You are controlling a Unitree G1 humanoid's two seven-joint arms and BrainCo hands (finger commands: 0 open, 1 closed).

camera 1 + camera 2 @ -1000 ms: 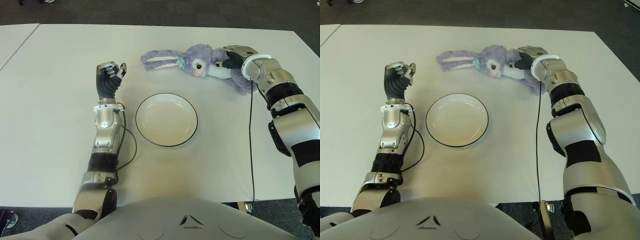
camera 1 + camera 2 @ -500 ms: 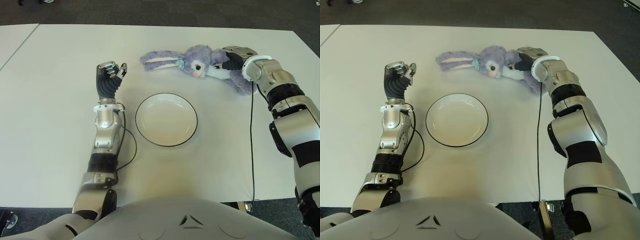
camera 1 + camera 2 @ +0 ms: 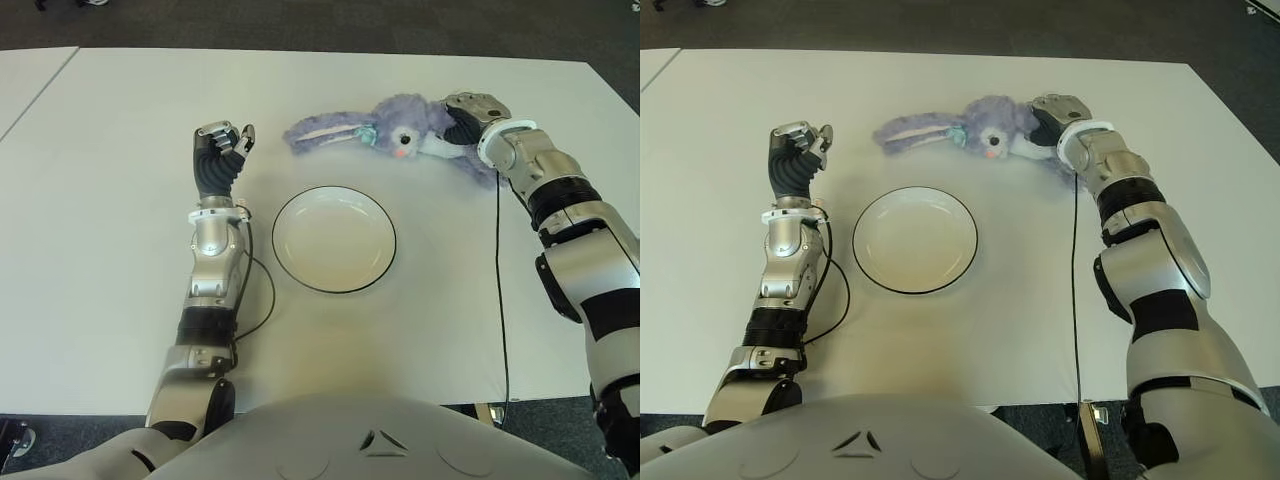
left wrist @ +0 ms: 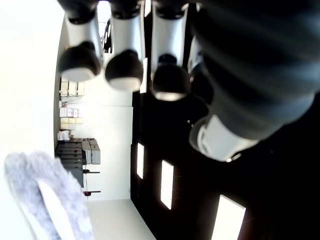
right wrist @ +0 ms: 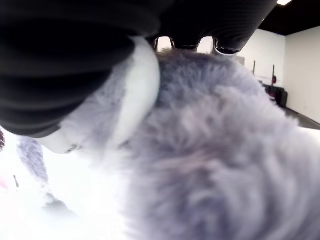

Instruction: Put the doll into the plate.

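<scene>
A purple plush bunny doll [image 3: 400, 125] with long ears [image 3: 320, 130] lies on the white table beyond the plate. My right hand [image 3: 462, 118] is closing around its body, and the right wrist view is filled with its fur [image 5: 210, 160] under my fingers [image 5: 135, 95]. The white plate [image 3: 334, 239] with a dark rim sits at the table's middle, holding nothing. My left hand [image 3: 220, 150] is held upright to the left of the plate, fingers curled with nothing in them.
A black cable [image 3: 499, 290] runs along the table from my right wrist to the near edge. A second table's corner [image 3: 25, 80] shows at the far left. The dark floor [image 3: 330, 25] lies beyond the far edge.
My right hand has come down slightly and begun to close on the doll's body; its head and ears have shifted slightly right and tilted. The left arm has not moved.
</scene>
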